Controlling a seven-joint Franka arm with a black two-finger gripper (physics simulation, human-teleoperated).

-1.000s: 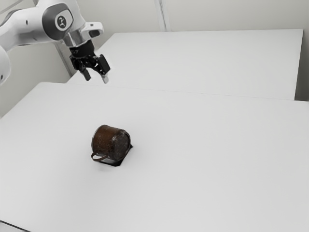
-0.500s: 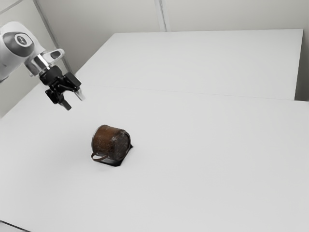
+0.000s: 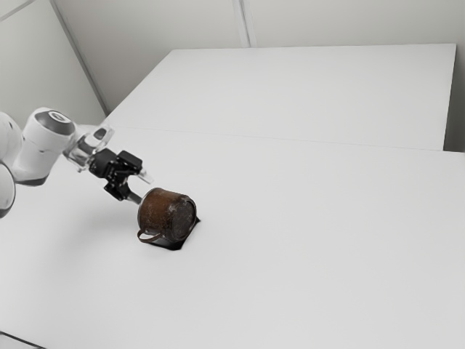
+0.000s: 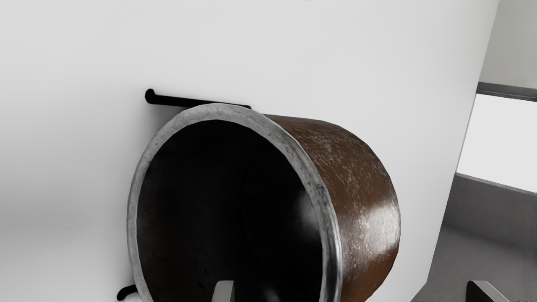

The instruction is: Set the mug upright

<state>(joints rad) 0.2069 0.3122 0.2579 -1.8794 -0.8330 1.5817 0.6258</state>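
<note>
My gripper (image 3: pixel 141 189) is at the mug's open end in the exterior view, coming from that view's left, its fingers apart. The brown, worn metal mug (image 3: pixel 161 212) lies on its side, mouth toward the gripper, base facing the exterior view's right, handle low at the near side. In the wrist view the gripper (image 4: pixel 352 291) stands open around the near wall of the mug (image 4: pixel 356 180): one fingertip shows in front of the dark mouth, the other outside the brown wall. Whether either finger touches the mug I cannot tell.
A thin black holder (image 3: pixel 173 246) lies under and beside the mug on the white table (image 3: pixel 305 240). Another white surface (image 3: pixel 305 94) stretches behind it in the exterior view.
From high above the table, my gripper has come down, first toward the exterior view's left and then right to the mug's mouth, tilting closer to level. The mug has stayed still.
</note>
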